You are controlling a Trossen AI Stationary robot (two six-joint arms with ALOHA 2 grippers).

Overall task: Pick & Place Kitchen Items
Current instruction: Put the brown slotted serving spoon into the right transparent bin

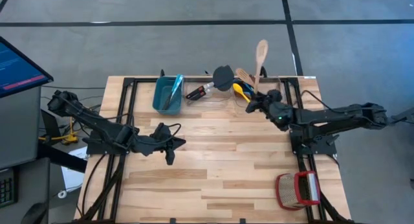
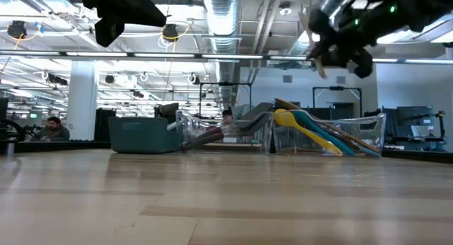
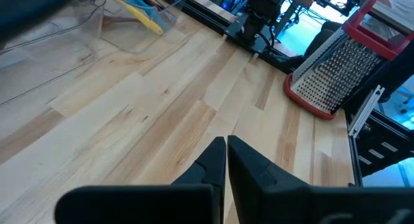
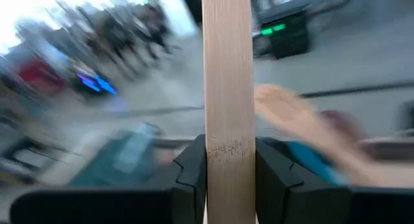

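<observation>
Wooden spoon clamped in right end effector, left end effector clenched, empty.

- Both arms are dark, near black, built of slim jointed segments on dark metal frames.
- The left arm has black cables trailing beside its base.
- The right arm shows a small green light near its wrist.
- The left gripper has two flat, wedge-shaped black fingers.
- The right gripper has blocky black fingers with angled faces.
</observation>
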